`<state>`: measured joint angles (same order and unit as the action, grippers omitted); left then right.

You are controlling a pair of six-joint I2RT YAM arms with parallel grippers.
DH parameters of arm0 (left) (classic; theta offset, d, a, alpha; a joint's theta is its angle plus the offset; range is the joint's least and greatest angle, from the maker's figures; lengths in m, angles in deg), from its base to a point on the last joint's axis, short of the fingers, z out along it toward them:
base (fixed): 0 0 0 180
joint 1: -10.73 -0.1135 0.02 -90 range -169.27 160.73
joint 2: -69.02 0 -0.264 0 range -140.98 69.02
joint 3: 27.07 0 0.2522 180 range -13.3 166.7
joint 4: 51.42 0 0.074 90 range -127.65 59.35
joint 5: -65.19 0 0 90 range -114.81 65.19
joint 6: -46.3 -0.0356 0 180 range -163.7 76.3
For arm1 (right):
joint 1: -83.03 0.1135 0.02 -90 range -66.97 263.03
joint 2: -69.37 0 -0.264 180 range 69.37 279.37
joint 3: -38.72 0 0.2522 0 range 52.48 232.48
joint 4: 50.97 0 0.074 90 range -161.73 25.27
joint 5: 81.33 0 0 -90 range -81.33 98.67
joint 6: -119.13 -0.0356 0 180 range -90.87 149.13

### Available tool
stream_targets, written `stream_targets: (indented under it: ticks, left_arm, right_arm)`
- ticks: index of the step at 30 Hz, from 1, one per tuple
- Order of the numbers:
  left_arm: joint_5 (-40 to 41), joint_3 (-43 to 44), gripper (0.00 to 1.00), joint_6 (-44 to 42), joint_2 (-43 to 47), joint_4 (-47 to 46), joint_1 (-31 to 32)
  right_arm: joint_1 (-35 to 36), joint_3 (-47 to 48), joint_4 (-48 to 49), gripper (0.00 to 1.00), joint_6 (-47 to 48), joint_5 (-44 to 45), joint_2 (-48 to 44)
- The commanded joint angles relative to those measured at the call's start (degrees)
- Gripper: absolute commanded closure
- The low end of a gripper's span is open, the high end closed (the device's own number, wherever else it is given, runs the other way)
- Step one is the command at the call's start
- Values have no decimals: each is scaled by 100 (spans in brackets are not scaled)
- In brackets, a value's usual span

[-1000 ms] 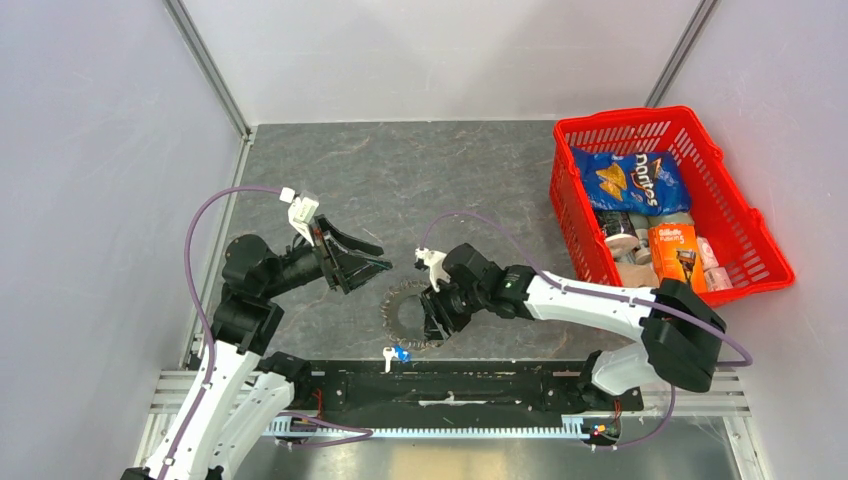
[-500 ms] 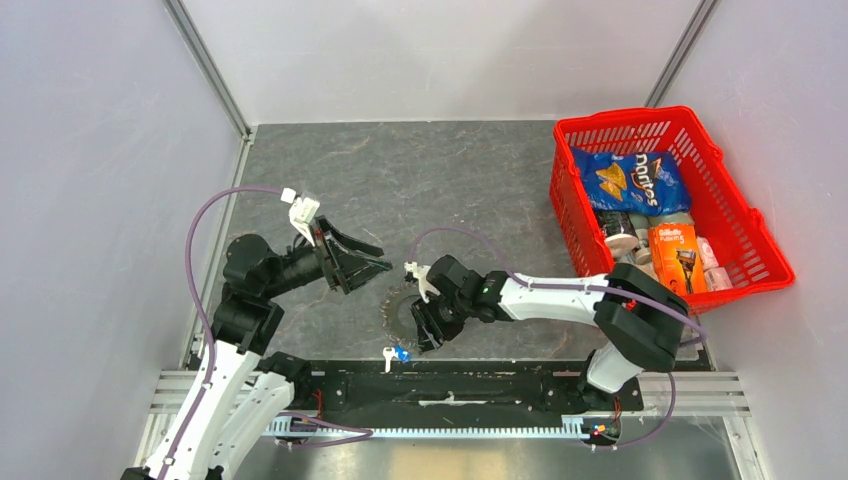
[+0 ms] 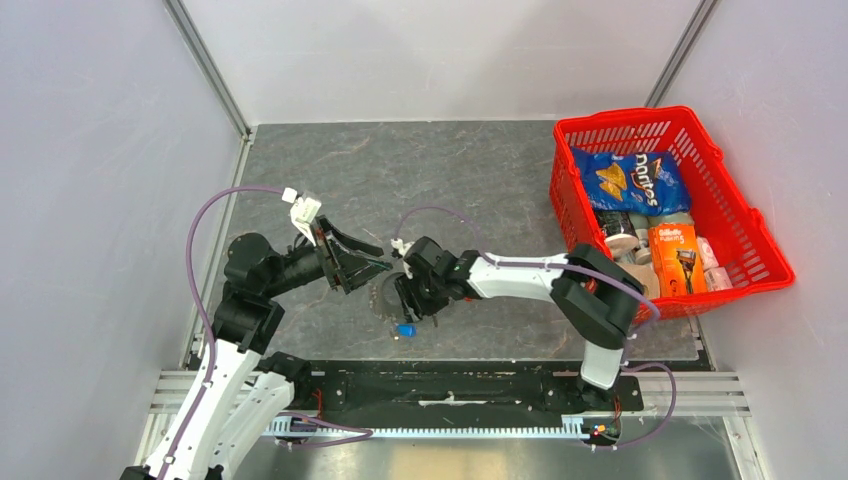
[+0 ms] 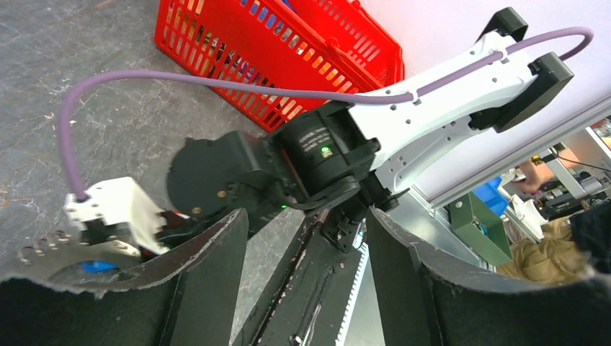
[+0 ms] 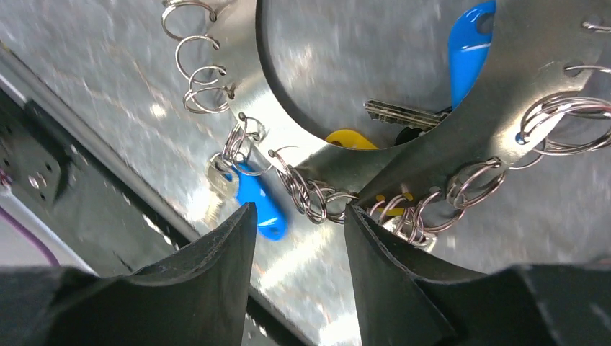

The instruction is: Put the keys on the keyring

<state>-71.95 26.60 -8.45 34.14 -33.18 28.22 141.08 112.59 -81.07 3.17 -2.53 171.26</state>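
The keyring [image 3: 383, 296] is a flat grey ring with wire loops along its rim, mostly hidden under my right gripper [image 3: 410, 305]. In the right wrist view the keyring [image 5: 317, 162] fills the top. A blue-tagged key [image 5: 258, 204] hangs on one loop, and a second blue tag [image 5: 468, 43], a yellow tag [image 5: 349, 137] and a silver key [image 5: 400, 113] show through its hole. My right gripper [image 5: 299, 234] is open at the ring's rim. My left gripper [image 3: 383, 258] is open and empty just left of the ring. The blue tag [image 3: 405, 329] lies below the ring.
A red basket [image 3: 770, 265] holding a chip bag and boxes stands at the right; it also shows in the left wrist view [image 4: 238, 50]. The black base rail [image 3: 450, 385] runs along the near edge. The right arm's wrist [image 4: 324, 151] sits right before my left gripper [image 4: 306, 213].
My right gripper has moved left toward the left gripper, and the keyring has shifted left with it. The blue-tagged key has moved up from beside the rail to the ring.
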Motion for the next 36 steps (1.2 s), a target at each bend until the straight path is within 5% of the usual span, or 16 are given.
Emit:
stream_targets:
  ticks: [1,21,36]
  left_arm:
    - [-60,59,32,-264,-35,89,24]
    - [-61,62,32,-316,-29,177,35]
    - [-44,73,32,-325,-43,186,21]
  right_arm:
    - [-17,782,469,45,-12,-15,617]
    - [-588,706,649,44,175,829,-9]
    - [-733,301,1403,44,-480,-77,579]
